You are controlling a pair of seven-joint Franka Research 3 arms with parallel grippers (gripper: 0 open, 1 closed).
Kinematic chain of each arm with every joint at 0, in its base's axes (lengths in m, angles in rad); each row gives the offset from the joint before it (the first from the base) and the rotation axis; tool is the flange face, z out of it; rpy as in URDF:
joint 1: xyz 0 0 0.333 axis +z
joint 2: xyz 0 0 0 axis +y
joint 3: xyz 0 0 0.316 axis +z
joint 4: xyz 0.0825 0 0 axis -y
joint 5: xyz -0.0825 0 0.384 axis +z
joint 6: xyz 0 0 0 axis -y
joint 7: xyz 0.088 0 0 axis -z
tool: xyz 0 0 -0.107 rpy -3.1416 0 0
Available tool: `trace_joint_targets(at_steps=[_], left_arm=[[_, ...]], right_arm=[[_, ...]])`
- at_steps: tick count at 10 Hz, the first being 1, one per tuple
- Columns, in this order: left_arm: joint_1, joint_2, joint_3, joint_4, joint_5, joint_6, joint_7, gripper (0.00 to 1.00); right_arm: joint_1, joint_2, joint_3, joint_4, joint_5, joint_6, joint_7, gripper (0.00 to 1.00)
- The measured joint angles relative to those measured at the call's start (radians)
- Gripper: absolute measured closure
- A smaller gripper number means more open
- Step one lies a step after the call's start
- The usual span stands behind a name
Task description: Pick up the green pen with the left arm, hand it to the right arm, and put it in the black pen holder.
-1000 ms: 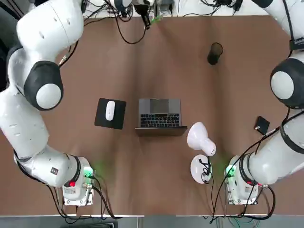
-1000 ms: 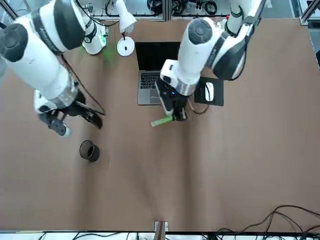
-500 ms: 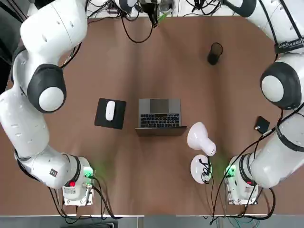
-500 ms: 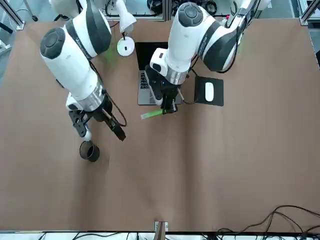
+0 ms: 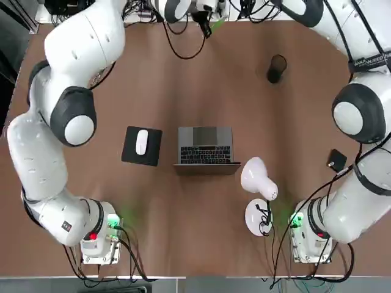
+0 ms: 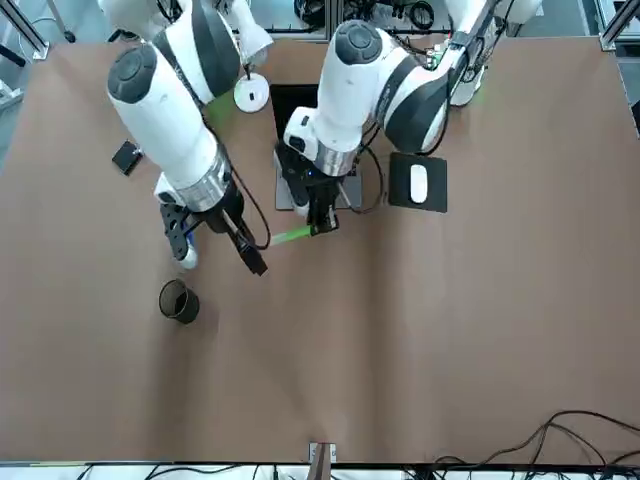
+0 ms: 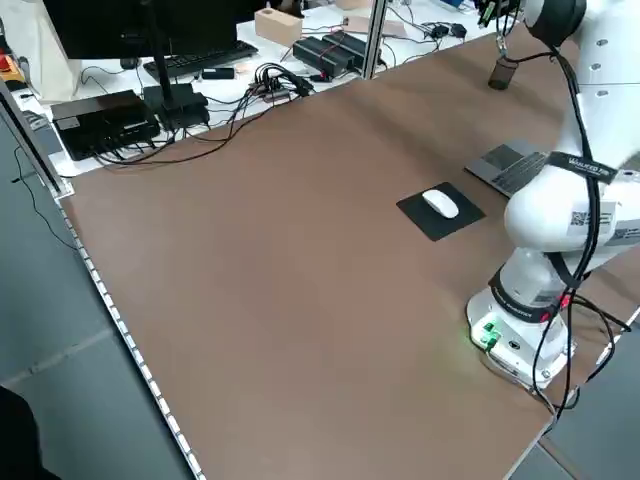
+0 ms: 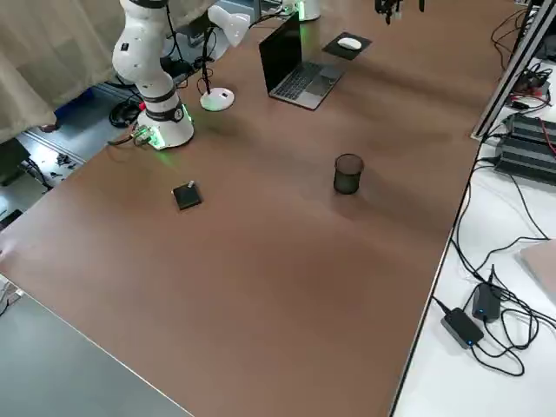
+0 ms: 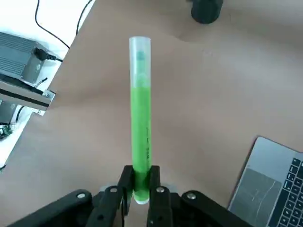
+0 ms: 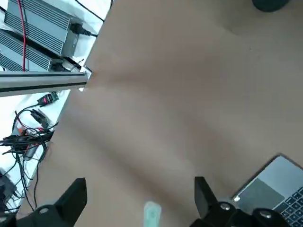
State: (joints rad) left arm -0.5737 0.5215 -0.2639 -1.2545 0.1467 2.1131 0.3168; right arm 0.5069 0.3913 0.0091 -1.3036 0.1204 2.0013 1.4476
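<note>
order: front view, left to right
pen_holder: black pen holder (image 6: 179, 301) stood upright on the table, mouth up, ready for a drop from above; nearer the right arm, which likely explained the handover
right_gripper: right gripper (image 10: 142, 191) was above the table near the holder, fingers spread wide and holding nothing, probably so the pen could come in between
pen: green pen (image 9: 141, 118) was in the air between the two arms, its clear end toward the right gripper; contact with that gripper, cannot tell
left_gripper: left gripper (image 9: 141, 172) was closed on the pen near one end, leaving most of the length free for the other arm to take
mouse_pad: pad (image 6: 432, 197) with mouse (image 6: 418, 183) lay off to the side, likely no obstacle
next_need: judged, right fingers had to close on the free part before the left let go
</note>
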Motion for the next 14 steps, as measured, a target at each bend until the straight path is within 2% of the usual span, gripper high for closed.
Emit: trace_joint_targets(at_steps=[3,5,6,9,13,14], left_arm=[[-0.014,0.009,0.007,0.017,0.0,0.008,-0.009,0.82],[-0.015,0.01,0.007,0.021,0.0,0.012,-0.032,0.82],[-0.015,0.01,0.007,0.024,0.0,0.022,-0.038,0.82],[-0.016,0.011,0.013,0.027,0.0,0.054,-0.05,0.82],[-0.026,0.03,0.037,0.027,0.0,0.124,-0.06,0.82],[-0.05,0.039,0.065,0.027,0.0,0.136,-0.066,0.82]], right_arm=[[0.013,0.014,0.0,0.0,0.0,0.001,0.015,0.01],[0.013,0.019,-0.001,0.0,0.0,0.002,0.015,0.11],[0.013,0.019,-0.002,0.0,0.0,0.002,0.015,0.29],[0.013,0.019,-0.002,0.0,0.0,0.003,0.016,0.5],[0.013,0.019,-0.002,0.0,0.0,0.007,0.016,0.53],[0.014,0.019,-0.002,0.002,0.0,0.007,0.016,0.54]])
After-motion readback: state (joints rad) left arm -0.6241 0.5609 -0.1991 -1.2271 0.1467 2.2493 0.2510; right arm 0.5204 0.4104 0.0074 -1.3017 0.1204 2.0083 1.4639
